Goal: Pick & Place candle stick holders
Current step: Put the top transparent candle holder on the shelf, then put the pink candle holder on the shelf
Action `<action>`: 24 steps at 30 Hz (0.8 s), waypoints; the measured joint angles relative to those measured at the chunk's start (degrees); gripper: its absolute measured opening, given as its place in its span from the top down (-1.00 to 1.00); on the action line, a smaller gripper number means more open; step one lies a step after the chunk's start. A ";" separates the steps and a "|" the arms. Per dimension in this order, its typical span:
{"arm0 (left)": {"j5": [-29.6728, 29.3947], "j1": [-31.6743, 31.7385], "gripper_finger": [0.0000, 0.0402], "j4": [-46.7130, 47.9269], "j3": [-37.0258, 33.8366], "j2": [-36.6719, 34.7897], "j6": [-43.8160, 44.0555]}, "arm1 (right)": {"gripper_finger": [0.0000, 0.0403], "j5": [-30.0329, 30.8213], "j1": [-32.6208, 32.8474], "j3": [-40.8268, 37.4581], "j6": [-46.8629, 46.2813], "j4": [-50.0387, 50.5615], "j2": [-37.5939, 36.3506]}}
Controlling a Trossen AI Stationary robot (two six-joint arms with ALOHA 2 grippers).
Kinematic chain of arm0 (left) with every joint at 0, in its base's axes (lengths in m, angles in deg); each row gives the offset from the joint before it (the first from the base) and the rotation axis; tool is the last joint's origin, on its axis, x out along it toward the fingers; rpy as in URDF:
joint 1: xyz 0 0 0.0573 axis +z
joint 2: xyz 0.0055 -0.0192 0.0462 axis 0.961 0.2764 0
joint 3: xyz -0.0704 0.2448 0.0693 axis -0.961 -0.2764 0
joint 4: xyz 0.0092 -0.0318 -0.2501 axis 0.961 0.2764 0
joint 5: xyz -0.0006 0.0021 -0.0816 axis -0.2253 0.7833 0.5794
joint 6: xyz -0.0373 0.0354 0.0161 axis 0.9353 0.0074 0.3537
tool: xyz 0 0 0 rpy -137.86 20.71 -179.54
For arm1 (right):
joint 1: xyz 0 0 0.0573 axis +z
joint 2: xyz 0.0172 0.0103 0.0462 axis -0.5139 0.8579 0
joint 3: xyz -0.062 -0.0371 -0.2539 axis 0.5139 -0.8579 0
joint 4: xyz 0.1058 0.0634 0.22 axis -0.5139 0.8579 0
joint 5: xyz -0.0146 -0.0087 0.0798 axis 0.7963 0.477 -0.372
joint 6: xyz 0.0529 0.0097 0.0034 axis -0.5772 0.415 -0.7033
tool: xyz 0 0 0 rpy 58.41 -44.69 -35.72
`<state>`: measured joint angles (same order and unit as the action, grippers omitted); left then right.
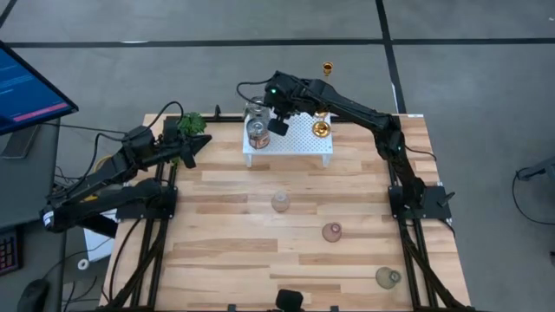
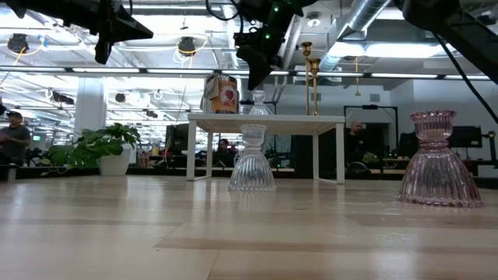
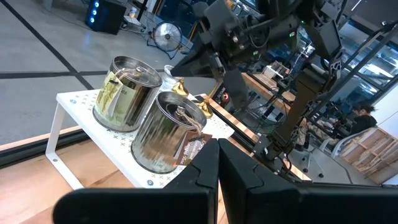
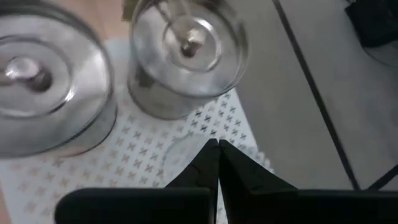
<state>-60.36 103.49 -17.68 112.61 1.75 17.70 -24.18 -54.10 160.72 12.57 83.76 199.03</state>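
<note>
Nearest the low camera, a pink glass vase (image 2: 436,159) stood on the worktop (image 1: 260,260), with a clear glass vase (image 2: 251,159) farther back, in front of the white perforated riser (image 1: 299,139).

Candle stick holders:
- A tall candle stick holder (image 1: 322,128) of shiny brass, with a thin stem and round base, stood upright on the riser's right end.
- A second gold holder (image 1: 328,68) stood close by on the riser.

Hands:
- My right hand (image 1: 279,124) hovered over the riser beside two silvery tin cans (image 3: 143,112), its fingers (image 4: 214,168) pressed together, holding nothing.
- My left hand (image 1: 192,147) waited at the worktop's far left corner near a small green plant (image 1: 191,123), fingers (image 3: 217,168) likewise closed and empty.

Open room: the riser surface between the cans and the tall holder was bare but for a clear glass vase. A fourth, greenish vase (image 1: 388,277) sat near the right front corner.
</note>
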 joint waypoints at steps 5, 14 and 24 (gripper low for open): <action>0.00 0.00 0.97 0.00 -0.01 0.01 0.01 | 1.00 0.27 1.33 0.72 0.05 -1.05 -0.04; 0.00 0.00 0.97 0.00 0.00 0.01 0.15 | 1.00 7.95 10.06 1.33 -1.51 12.55 -13.69; 0.81 0.00 0.97 0.02 -0.01 0.01 0.50 | 1.00 0.60 25.70 -3.74 -27.63 27.14 -25.91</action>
<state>-59.55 103.49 -17.66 112.60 1.76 18.19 -23.57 -28.40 156.98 -15.07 110.90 173.12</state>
